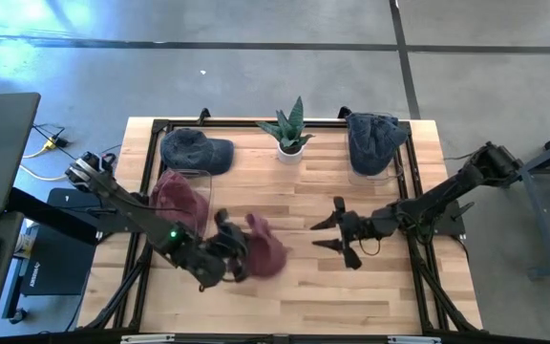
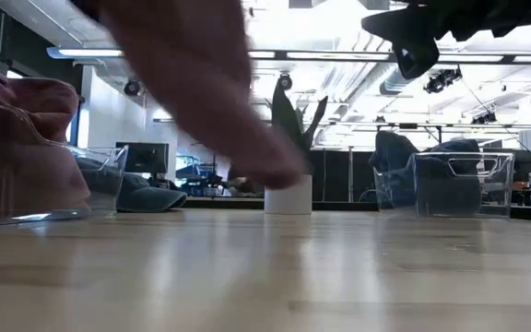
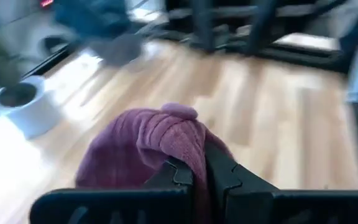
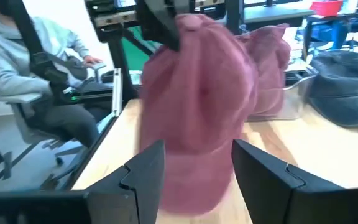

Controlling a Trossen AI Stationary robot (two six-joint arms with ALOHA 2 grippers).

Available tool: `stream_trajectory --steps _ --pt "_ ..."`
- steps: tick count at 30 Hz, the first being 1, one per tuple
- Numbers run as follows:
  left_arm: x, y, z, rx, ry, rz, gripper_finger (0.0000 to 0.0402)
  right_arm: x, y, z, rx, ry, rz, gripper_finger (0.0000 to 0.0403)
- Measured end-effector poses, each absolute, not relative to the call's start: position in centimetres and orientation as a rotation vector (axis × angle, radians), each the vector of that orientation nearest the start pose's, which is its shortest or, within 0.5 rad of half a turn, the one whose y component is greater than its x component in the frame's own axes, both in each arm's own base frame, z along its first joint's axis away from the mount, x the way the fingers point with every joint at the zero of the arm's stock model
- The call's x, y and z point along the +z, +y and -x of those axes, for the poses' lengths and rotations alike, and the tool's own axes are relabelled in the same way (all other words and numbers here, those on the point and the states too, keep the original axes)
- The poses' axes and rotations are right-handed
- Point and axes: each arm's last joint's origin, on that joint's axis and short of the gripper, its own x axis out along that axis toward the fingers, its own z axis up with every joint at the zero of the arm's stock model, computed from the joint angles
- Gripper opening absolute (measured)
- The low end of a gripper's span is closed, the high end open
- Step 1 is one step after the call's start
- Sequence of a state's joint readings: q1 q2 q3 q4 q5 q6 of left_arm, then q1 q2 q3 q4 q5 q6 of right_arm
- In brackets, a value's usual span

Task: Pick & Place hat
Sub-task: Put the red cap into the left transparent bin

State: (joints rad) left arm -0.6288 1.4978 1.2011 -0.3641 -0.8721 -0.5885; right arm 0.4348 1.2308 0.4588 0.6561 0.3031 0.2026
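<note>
I find the wooden surface (image 1: 294, 287) carrying several items. Two clear bins sit on it: one at roughly 9 o'clock from centre (image 1: 199, 182), holding a maroon hat (image 1: 172, 194), and one at 1 o'clock (image 1: 397, 164), holding a dark blue hat (image 1: 370, 139). A second dark blue cap (image 1: 197, 149) lies at 11 o'clock, just beside the left bin's far edge. A small potted plant (image 1: 290, 132) in a white pot stands at 12 o'clock, between the blue cap and the right bin.

The left arm reaches in from 9 o'clock. The left gripper (image 1: 234, 256) sits at about 7 o'clock from centre, its fingers (image 3: 219, 171) clamped tight on the crown fabric of the maroon cap (image 1: 266, 247). I see in the low view that this cap hangs above the surface, blurred, without touching the wood. It is near the left bin but well apart from the right one.

The right arm enters from 3 o'clock. The right gripper (image 1: 333, 235) is at about 4 o'clock from centre, near the cap but apart from it, fingers (image 4: 143, 174) part open and holding nothing. In the right wrist view the cap hangs directly ahead of those fingers.

A person (image 4: 27, 56) in a grey top sits on a chair off the surface's left side.
</note>
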Motion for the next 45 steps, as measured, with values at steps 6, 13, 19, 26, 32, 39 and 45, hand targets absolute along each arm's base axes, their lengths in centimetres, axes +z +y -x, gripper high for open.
stream_trajectory --steps 6,13,19,26,32,39,45 --pt "32.2 -14.2 -23.5 0.505 0.394 0.186 0.0001 21.3 9.3 -22.5 0.095 0.125 -0.156 0.0181" --pt "35.6 -10.4 -18.4 0.520 0.401 0.245 0.0001 21.3 9.3 -22.5 0.075 0.121 -0.140 0.0181" --pt "38.3 -7.5 -15.9 0.605 0.494 0.274 0.0000 21.3 9.2 -22.5 0.045 0.118 -0.132 0.0181" --pt "40.4 -6.0 -15.3 0.714 0.719 0.332 0.0000 21.3 9.2 -22.5 0.045 0.118 -0.132 0.0181" --pt "38.4 -6.5 -17.4 0.715 0.878 0.295 0.0000 21.2 9.2 -22.5 0.051 0.125 -0.130 0.0181" --pt "34.9 -7.0 -18.8 0.795 0.982 0.264 0.0000 21.1 9.2 -22.5 0.058 0.139 -0.126 0.0181" --pt "34.9 -6.8 -18.8 0.851 0.942 0.328 0.0000 21.1 9.2 -22.5 0.050 0.136 -0.124 0.0181"
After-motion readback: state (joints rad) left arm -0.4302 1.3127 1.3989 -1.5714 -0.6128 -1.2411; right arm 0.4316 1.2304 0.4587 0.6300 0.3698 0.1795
